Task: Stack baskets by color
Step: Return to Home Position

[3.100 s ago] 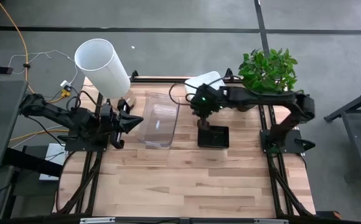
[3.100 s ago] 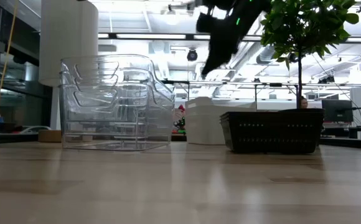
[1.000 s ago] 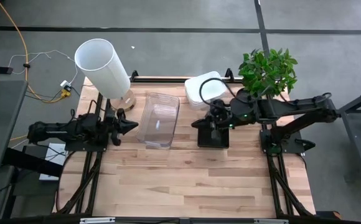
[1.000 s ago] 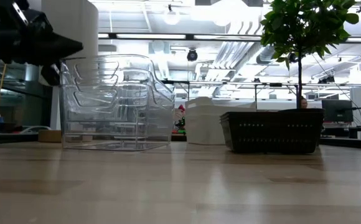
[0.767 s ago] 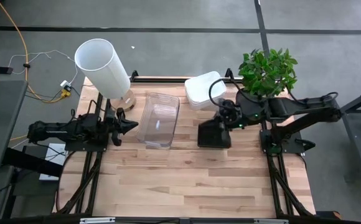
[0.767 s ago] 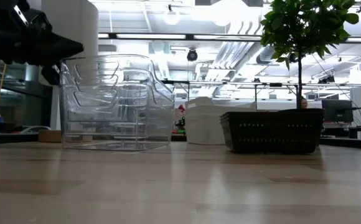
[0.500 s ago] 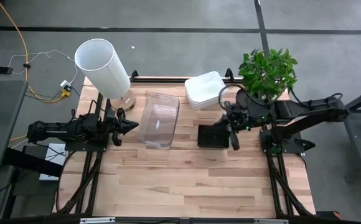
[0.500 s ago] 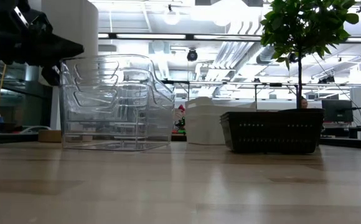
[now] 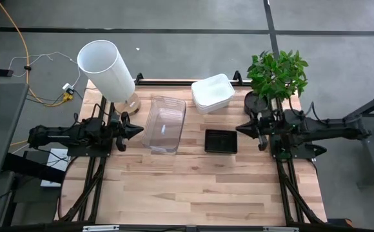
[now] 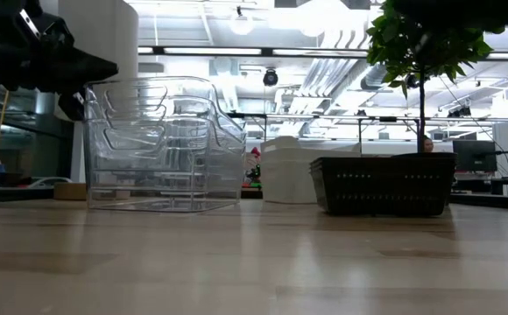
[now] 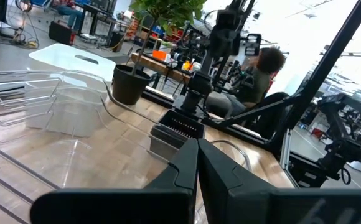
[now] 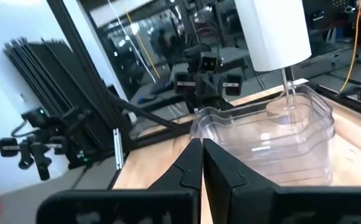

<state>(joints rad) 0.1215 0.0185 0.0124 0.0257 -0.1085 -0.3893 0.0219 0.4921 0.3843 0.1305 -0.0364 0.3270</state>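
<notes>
Three stacks of baskets stand on the table's far half: clear ones (image 9: 164, 124) (image 10: 162, 144) left of centre, white ones (image 9: 213, 93) (image 10: 291, 169) at the far edge, and small black ones (image 9: 220, 141) (image 10: 383, 184) right of centre. My left gripper (image 9: 139, 129) (image 11: 197, 163) is shut and empty, level, just left of the clear stack. My right gripper (image 9: 239, 129) (image 12: 201, 157) is also shut and empty. It hangs level right of the black stack, pointing toward it.
A tall white cylinder (image 9: 106, 71) stands at the far left corner. A potted green plant (image 9: 277, 76) stands at the far right, just behind my right arm. The near half of the wooden table (image 9: 193, 193) is bare. A person (image 11: 264, 68) sits beyond the table's right side.
My right gripper has drawn back from over the black baskets toward the table's right edge, staying shut and empty. The baskets have not moved.
</notes>
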